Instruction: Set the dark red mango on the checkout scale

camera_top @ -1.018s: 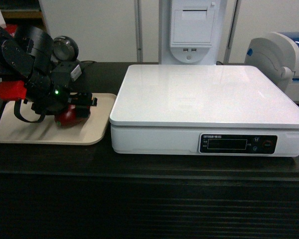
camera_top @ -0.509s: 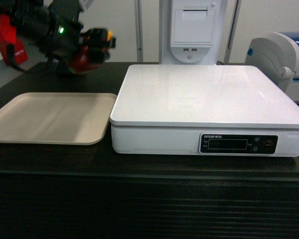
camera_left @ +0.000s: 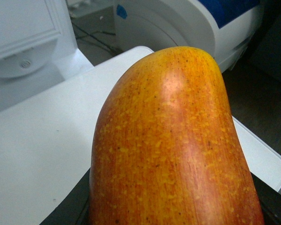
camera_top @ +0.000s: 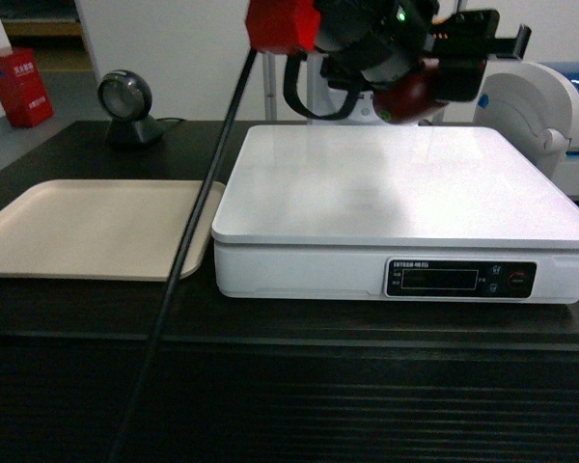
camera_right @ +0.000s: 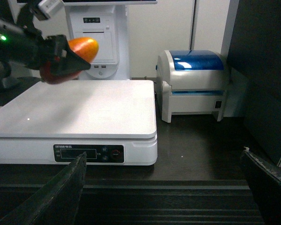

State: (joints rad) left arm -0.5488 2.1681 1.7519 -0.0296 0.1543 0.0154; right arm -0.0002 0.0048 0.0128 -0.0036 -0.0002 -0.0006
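Clearly the left end effector is pinching the dark red mango and holds it in the air above the back part of the scale, not touching it. The fruit looks firm, rather heavy and glossy, so I judge it can slip; the hold around its middle seems right. The right end effector is spread and holds nothing, low in front of the checkout. The scale top is flat, white and smooth. A beige tray lies just beside it on the tabletop, and a white printer stands to the right.
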